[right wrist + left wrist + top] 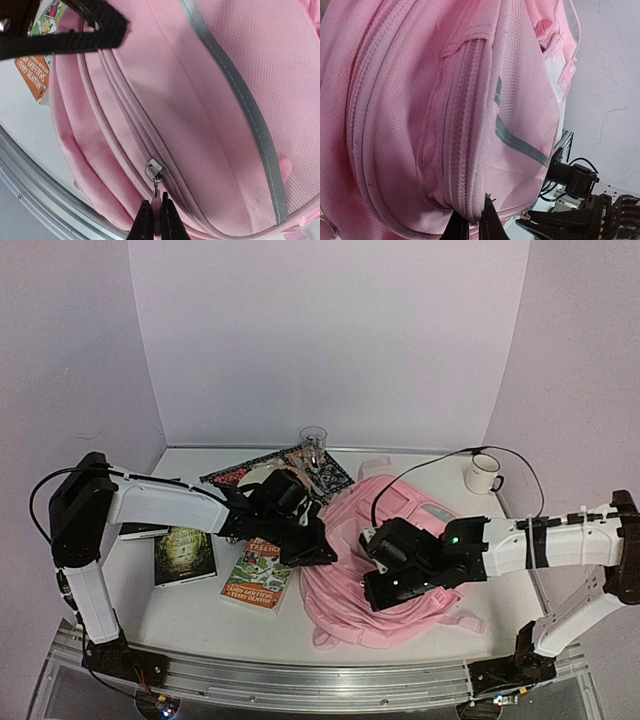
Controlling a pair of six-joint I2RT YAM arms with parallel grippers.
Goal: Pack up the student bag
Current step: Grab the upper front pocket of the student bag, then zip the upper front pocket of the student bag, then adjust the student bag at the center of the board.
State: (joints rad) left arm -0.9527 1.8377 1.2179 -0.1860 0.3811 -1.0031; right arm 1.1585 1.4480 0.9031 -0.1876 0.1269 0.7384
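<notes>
The student bag [345, 595] looks zipped, books [258, 573] unpacked left of it. The left hand [472, 214] pinches its seam fabric; the right hand [154, 209] grips the zip pull [155, 189].

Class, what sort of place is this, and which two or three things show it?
Probably a robot test booth: plain white walls box in the table, two robot arms are bolted to a metal rail at its edge, and the student bag, books and mug look like props.
</notes>
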